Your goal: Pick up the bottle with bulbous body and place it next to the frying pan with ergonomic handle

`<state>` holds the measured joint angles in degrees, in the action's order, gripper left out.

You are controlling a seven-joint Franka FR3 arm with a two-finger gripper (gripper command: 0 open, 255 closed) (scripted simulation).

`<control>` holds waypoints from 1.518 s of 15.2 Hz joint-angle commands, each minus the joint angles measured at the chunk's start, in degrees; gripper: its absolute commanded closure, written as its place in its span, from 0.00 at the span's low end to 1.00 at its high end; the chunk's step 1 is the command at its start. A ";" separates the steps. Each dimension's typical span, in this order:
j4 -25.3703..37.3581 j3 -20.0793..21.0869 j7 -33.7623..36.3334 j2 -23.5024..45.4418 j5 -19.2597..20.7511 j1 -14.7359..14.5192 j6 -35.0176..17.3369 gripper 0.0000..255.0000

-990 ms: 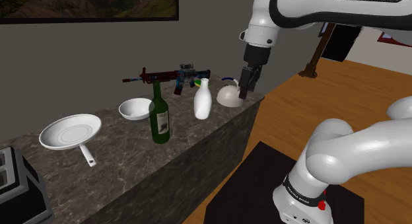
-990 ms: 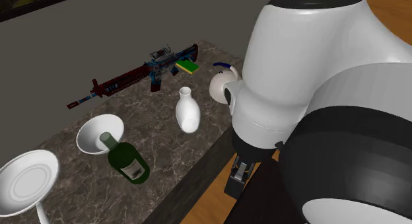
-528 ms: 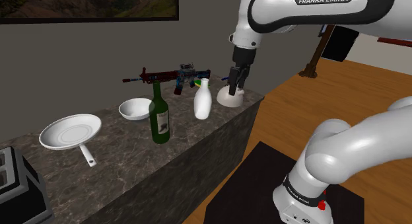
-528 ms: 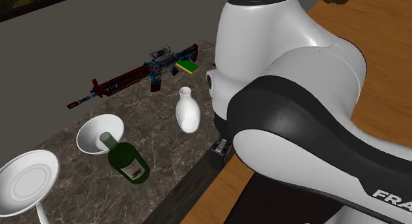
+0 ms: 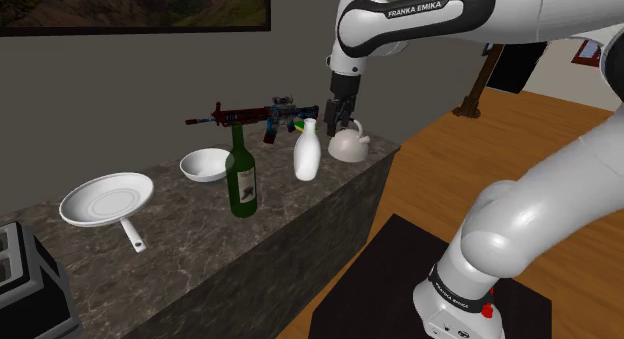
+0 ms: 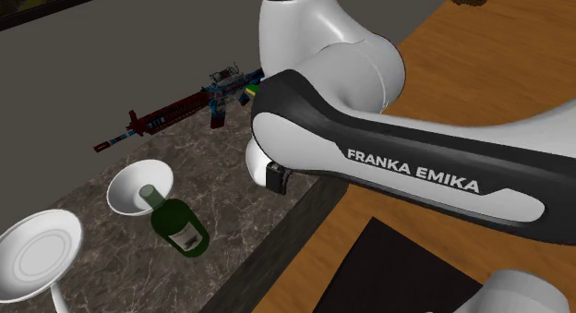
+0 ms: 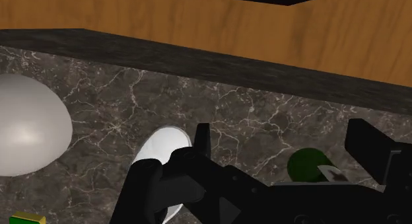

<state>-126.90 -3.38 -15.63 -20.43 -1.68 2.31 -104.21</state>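
Since a second ago, my arm (image 5: 420, 12) and gripper (image 5: 338, 122) have swung from the counter's end past the kettle (image 5: 349, 145), toward the shoulder view's left; nothing on the counter (image 5: 200, 257) has shifted. Just beyond the toaster in that view lies the pan (image 5: 105, 200), bare stone around it: room, I judge, for a bottle. Beyond stand the green bottle (image 5: 241, 182) and then the white bottle (image 5: 307, 152), upright, bulbous under a narrow neck, the one I take the task to mean. It is well apart from the pan and near the kettle. Farthest, the gripper hangs fingers down, above and between white bottle and kettle, touching neither: a poise for a top-down approach, I judge. In the wrist view the fingers (image 7: 201, 140) stand apart, clasping nothing; the white bottle (image 7: 160, 149) lies just outside one finger, not between them, so a sideways shift and a descent seem needed before closing.
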 commanded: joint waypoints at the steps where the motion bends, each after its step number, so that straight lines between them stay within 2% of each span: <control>1: 2.96 -0.73 -1.25 4.13 0.51 0.37 -1.20 0.00; 9: 17.71 -2.77 -5.43 21.35 1.11 1.67 -3.91 0.00; 16: 34.64 -3.69 -8.54 36.75 0.72 3.32 -2.67 0.00; 23: 30.46 -3.63 -8.62 37.65 0.59 3.36 -7.73 0.00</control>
<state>-95.58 -7.03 -24.28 17.20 -1.09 5.70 -111.05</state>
